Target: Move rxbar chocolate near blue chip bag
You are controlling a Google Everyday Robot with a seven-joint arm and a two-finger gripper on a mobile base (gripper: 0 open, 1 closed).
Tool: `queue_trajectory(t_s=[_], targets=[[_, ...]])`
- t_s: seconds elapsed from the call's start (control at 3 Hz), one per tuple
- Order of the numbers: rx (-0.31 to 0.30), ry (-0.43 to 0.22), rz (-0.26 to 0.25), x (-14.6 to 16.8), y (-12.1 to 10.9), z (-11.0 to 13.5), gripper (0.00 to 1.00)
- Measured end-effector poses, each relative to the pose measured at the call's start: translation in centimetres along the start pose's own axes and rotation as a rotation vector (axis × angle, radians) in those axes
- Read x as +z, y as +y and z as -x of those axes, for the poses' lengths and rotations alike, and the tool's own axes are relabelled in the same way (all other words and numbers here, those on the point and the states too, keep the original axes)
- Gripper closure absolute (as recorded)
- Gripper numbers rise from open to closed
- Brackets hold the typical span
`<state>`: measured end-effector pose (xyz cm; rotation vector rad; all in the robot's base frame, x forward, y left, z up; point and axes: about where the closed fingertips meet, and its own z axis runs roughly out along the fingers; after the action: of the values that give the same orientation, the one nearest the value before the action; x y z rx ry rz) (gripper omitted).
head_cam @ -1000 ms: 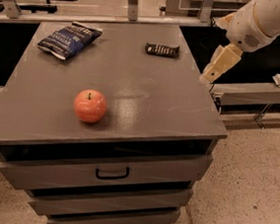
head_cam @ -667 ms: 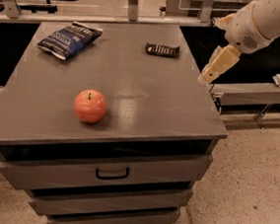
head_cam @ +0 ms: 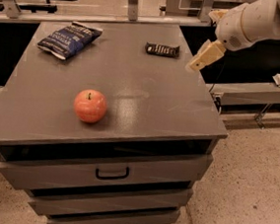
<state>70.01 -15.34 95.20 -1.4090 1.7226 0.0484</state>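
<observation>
Tool [head_cam: 196, 65] at right edge of cabinet [head_cam: 169, 112], near rxbar chocolate [head_cam: 162, 49]

A red apple [head_cam: 90, 105] sits left of centre on a grey drawer cabinet [head_cam: 150, 105]; its drawer handle [head_cam: 112, 173] shows lower centre.

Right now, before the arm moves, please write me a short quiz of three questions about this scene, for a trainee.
1. True or false: the rxbar chocolate touches the blue chip bag.
2. Which lies nearest the drawer cabinet's front edge? A) bar B) bag C) red apple
3. Where is the gripper?
Key: 1 false, they lie apart. 2 C. 3 Above the cabinet's right edge, right of the bar, apart from it.
</observation>
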Motion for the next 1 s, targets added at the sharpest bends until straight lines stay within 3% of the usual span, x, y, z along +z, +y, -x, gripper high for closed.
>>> queue_trajectory(t_s=[0.67, 1.0], targets=[[0.083, -0.144, -0.067, 5.7, -5.6, 0.6, 0.0], [0.164, -0.193, -0.024, 9.0, -6.2, 1.1, 0.0]])
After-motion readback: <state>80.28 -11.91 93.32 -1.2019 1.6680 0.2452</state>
